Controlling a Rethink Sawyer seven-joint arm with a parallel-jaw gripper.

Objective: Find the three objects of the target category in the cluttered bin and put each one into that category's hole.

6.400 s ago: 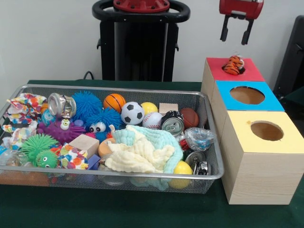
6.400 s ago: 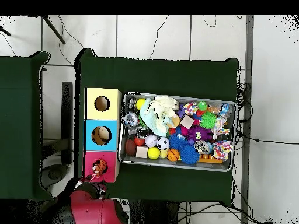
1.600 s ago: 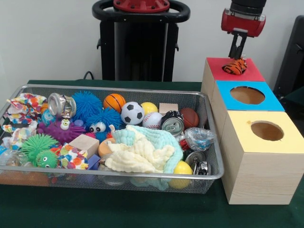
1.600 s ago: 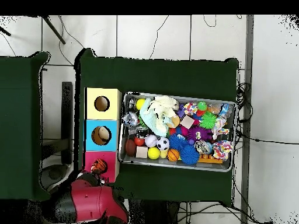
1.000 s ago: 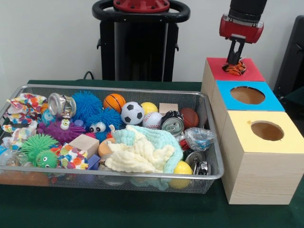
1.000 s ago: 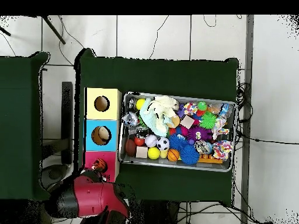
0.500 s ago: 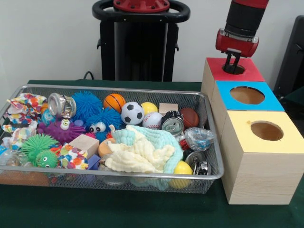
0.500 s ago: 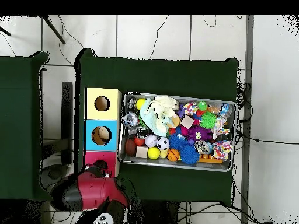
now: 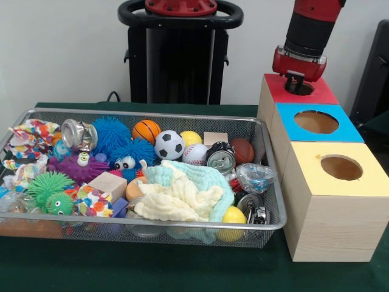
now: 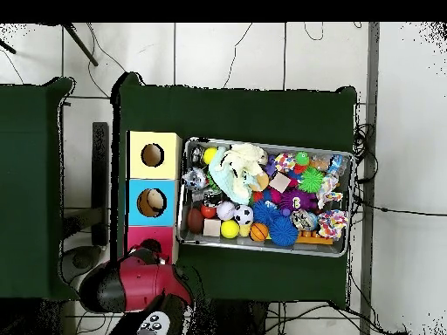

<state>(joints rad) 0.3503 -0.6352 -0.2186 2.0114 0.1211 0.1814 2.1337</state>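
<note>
The gripper (image 9: pixel 298 85) is reaching down into the hole of the red-topped box (image 9: pixel 325 92) at the upper right of the front view, its tips sinking out of sight below the rim, so I cannot tell how far apart they are standing or whether they are carrying anything. Judging by that pose, it is working at the drop-off, pressing or releasing something inside the hole (nothing of a target object is showing there). The arm (image 9: pixel 312 24) is coming down steeply from the top edge, leaning slightly rightward, with its red wrist collar sitting just above the box top; in the overhead view its red bulk (image 10: pixel 140 288) is covering the lower left, beside the red box. Below it in the front view the blue-topped box (image 9: pixel 343 131) and yellow-topped box (image 9: pixel 364 176) are lining up in a row, each showing an open hole. The wire bin (image 9: pixel 267 182) is filling the left and centre on the green counter (image 9: pixel 182 267), crowded with balls, spiky toys, cans, wooden blocks and a crumpled cloth (image 9: pixel 182 191), where any remaining targets are presumably lying.
</note>
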